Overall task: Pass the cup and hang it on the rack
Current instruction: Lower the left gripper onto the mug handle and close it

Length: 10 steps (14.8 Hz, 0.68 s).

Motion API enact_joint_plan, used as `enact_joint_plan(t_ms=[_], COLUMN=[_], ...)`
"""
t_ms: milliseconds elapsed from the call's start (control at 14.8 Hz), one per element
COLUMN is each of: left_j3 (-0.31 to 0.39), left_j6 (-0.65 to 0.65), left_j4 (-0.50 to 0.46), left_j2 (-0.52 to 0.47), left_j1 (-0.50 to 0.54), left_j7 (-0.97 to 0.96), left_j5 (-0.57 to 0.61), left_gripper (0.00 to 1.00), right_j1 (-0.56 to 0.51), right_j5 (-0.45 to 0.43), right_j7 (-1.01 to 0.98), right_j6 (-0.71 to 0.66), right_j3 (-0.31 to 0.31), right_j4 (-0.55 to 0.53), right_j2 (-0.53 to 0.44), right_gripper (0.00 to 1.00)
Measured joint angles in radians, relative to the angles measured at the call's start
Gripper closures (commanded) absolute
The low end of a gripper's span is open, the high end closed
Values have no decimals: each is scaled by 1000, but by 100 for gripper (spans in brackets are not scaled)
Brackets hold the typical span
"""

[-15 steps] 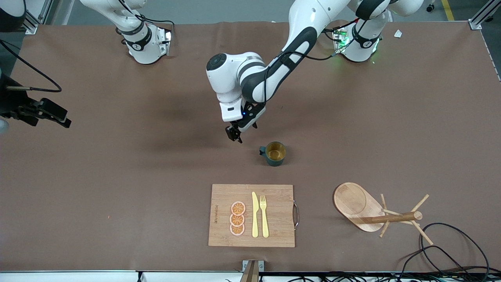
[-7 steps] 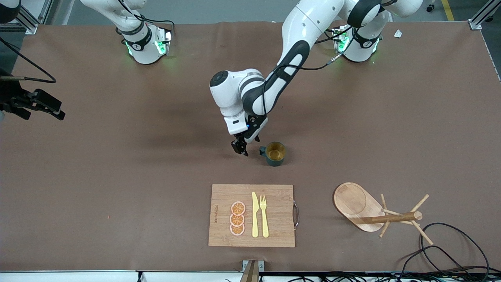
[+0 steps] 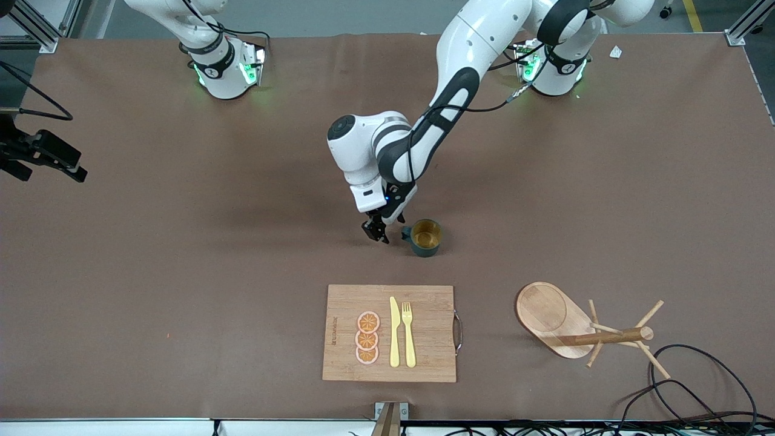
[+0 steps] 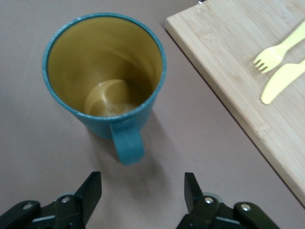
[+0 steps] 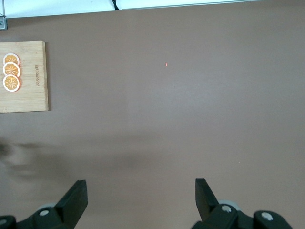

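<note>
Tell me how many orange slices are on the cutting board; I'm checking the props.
3: the orange slices lie in a row on the cutting board, beside the yellow knife, toward the right arm's end. None looks hidden.

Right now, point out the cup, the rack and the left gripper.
cup [image 3: 425,237], front view, yellow inside.
rack [image 3: 548,310], front view, bare oval base.
left gripper [image 4: 143,192], left wrist view, midway between its open fingertips, just short of the cup's handle.

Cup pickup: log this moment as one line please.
left gripper: open, low beside cup handle, no contact | right gripper: open, waiting at right arm's table end | cup: upright on table | rack: standing upright
</note>
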Motion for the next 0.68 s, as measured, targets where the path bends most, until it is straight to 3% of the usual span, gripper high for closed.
enact_joint_plan(t_ms=[407,678], left_j3=[11,11], left_j6=[-55,-77], left_j4=[0,3], left_j2=[0,0], left_j1=[0,-3], left_j7=[0,1], left_j5=[0,0], left_gripper=[41,43], right_j1=[-2,-4], right_j5=[0,0], right_j7=[13,18], right_j6=[2,-4], right_j3=[0,-1], right_j4=[-1,0], right_j2=[8,8], right_gripper=[0,0])
